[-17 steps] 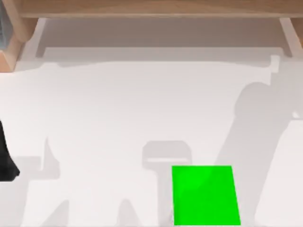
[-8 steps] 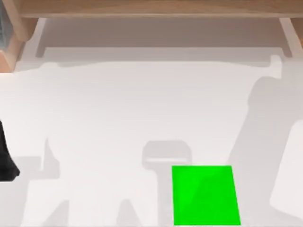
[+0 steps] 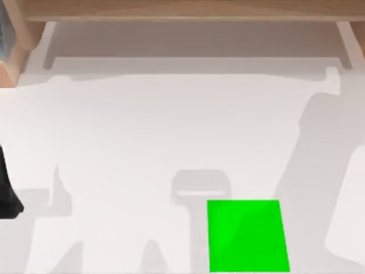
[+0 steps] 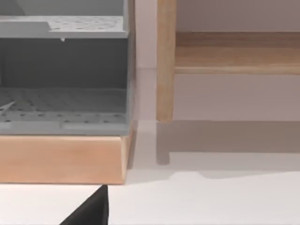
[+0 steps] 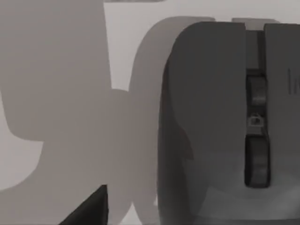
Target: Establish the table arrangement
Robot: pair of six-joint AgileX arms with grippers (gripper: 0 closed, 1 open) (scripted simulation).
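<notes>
The white table (image 3: 142, 131) spans the top view, with arm shadows lying across it. A bright green square pad (image 3: 247, 235) lies flat near the front edge, right of centre. My left arm (image 3: 7, 194) shows as a black shape at the table's far left edge. In the left wrist view a dark corner of my left gripper (image 4: 91, 211) hangs over the white top. The right wrist view looks closely down on a grey computer mouse (image 5: 211, 122) with a scroll wheel, lying on the table, with a dark corner of my right gripper (image 5: 89, 208) beside it.
A light wooden frame (image 3: 182, 10) runs along the back of the table, with posts at both back corners. The left wrist view shows a grey perforated shelf unit (image 4: 63, 98) on a wooden base (image 4: 61, 159) beside a wooden post (image 4: 165, 61).
The right arm's shadow on the table's right side slid toward the right edge and slightly to the back a second ago. It has held still for the last half second. The left arm has not moved.
</notes>
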